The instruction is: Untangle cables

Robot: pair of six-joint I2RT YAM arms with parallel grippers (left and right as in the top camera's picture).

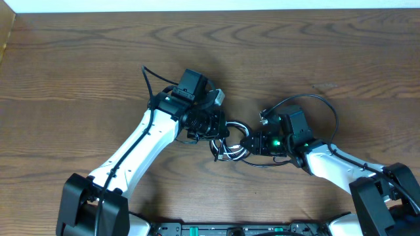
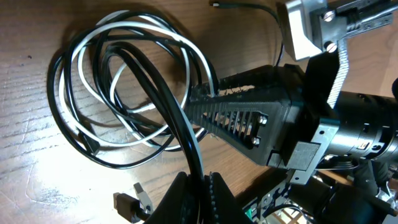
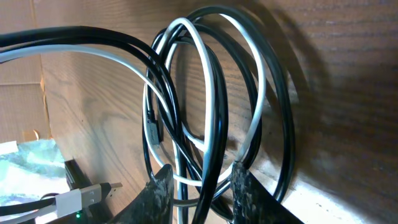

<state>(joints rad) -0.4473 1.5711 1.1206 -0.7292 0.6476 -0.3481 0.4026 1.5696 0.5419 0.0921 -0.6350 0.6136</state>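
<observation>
Several thin cables, black and white, lie looped in one tangle on the wooden table, in the gap between the two arms. The left gripper is clamped tight on black strands rising from the loops. The right gripper stands partly open, with strands running loose between its fingers.

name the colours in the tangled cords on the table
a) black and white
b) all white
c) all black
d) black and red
a: the coil mixes black cables with a white cable looped through them, and both wrist views show it.
</observation>
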